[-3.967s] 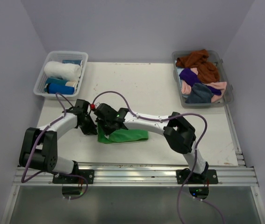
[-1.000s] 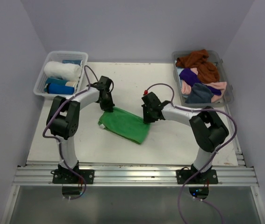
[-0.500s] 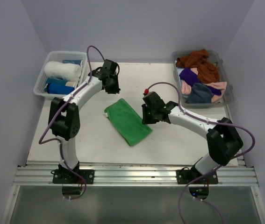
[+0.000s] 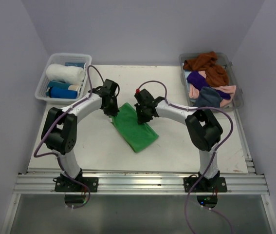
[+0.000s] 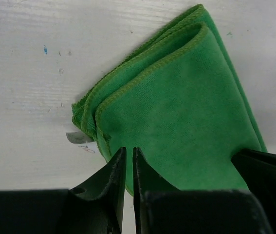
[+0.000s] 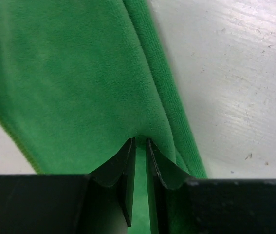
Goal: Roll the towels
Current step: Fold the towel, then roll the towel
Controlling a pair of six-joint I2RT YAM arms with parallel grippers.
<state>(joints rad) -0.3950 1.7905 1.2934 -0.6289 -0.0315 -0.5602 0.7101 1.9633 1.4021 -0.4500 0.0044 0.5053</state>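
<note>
A bright green towel (image 4: 135,129), folded into a strip, lies aslant on the white table. Its layered edges show in the left wrist view (image 5: 176,107). My left gripper (image 4: 113,112) is at the strip's far left corner, jaws drawn to a thin slit with the tips (image 5: 129,150) just above the cloth near its hem. My right gripper (image 4: 141,117) is at the far right edge, and the green towel (image 6: 79,73) puckers up between its nearly shut tips (image 6: 141,141). More towels, rust-brown (image 4: 207,66), purple (image 4: 196,79) and grey (image 4: 207,97), lie heaped in the right tub.
A clear tub (image 4: 43,93) at the back left holds a rolled white towel (image 4: 65,73) and a rolled blue one (image 4: 62,90). The tub (image 4: 236,103) with the loose heap stands at the back right. A small white label (image 5: 79,138) sticks out at the green towel's corner.
The left gripper came back from the far side of the table down to just above the towel's far left corner. The right gripper shifted left onto its far right edge. The left one closed.
</note>
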